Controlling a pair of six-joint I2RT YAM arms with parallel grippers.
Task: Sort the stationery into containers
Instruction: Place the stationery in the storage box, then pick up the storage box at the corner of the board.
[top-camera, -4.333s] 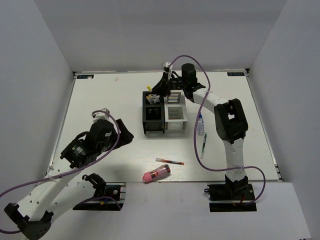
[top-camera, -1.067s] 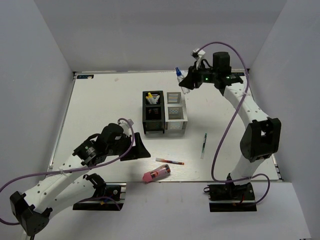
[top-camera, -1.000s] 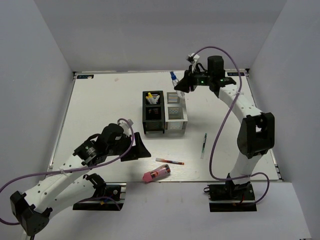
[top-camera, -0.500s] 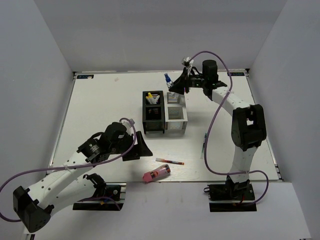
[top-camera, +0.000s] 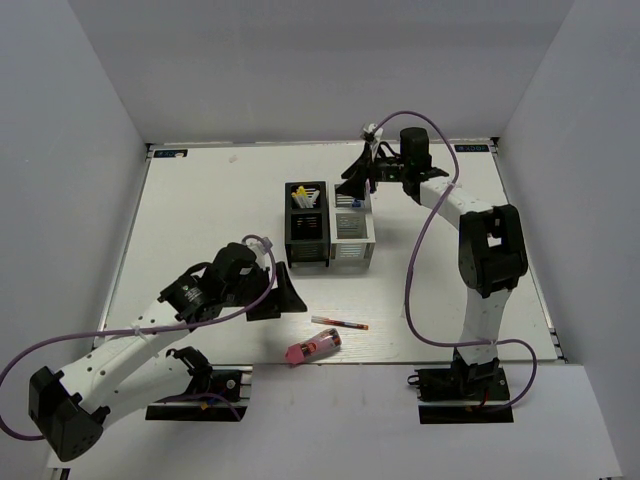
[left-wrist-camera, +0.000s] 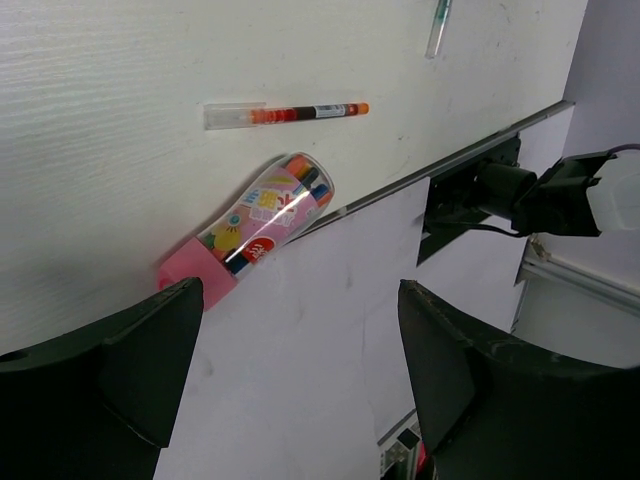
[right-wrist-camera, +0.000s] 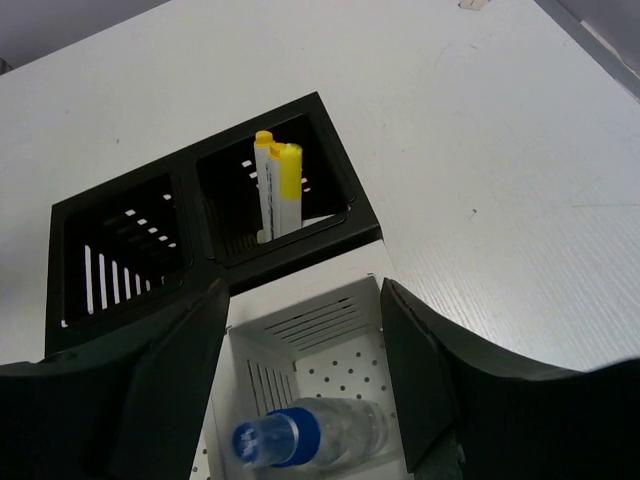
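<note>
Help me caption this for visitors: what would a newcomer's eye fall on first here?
The blue-capped bottle lies in the white box's far compartment, with the right gripper open just above it. Beside it, yellow-tipped white sticks stand in the black box. Near the table's front edge, a pink cylinder lies by a red pen, close to the open left gripper.

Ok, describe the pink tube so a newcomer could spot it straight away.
On the white table, look about midway along the near edge. A slim red pen lies there and, just nearer the edge, the pink tube. It is the short, thick one, pink at one end, with a clear body showing coloured contents.
</note>
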